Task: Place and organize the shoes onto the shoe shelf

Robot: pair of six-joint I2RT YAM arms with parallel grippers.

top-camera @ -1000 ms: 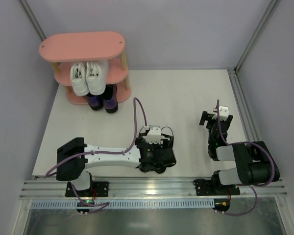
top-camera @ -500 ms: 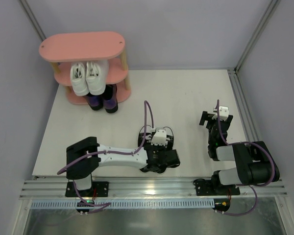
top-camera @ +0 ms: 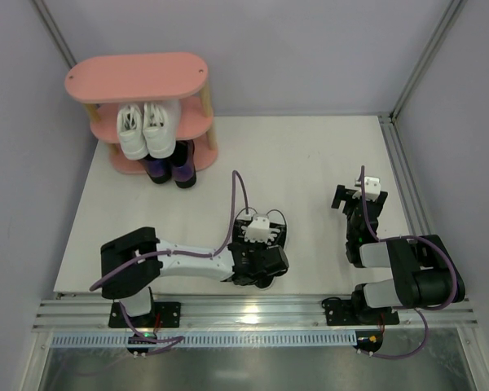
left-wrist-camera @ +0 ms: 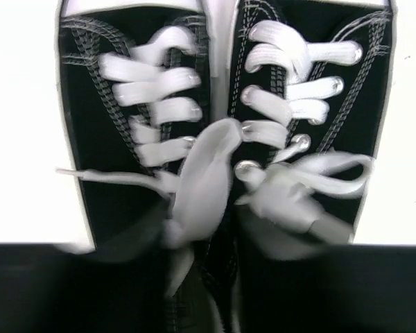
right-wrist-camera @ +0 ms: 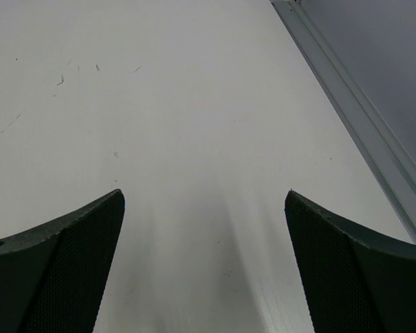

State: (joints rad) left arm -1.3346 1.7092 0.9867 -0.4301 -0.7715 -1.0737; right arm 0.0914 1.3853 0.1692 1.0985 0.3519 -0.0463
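The black canvas sneakers [left-wrist-camera: 312, 132] with white laces lie side by side near the table's front edge, mostly hidden under my left gripper [top-camera: 259, 247] in the top view. In the left wrist view the left gripper [left-wrist-camera: 218, 291] sits low at the shoes' openings and looks shut on their two inner walls. My right gripper [right-wrist-camera: 204, 198] is open over bare table at the right [top-camera: 359, 199]. The pink shoe shelf [top-camera: 138, 77] stands at the back left. White sneakers [top-camera: 145, 129] are on its middle board and dark purple-black shoes [top-camera: 171, 171] on the bottom one.
A metal rail [top-camera: 403, 179] runs along the table's right edge and another along the front [top-camera: 253, 309]. Grey walls close in the back and both sides. The shelf's top board is bare.
My left gripper has settled onto the black sneakers and closed from wide open. Its wrist shifted slightly over the pair. The right arm has not moved.
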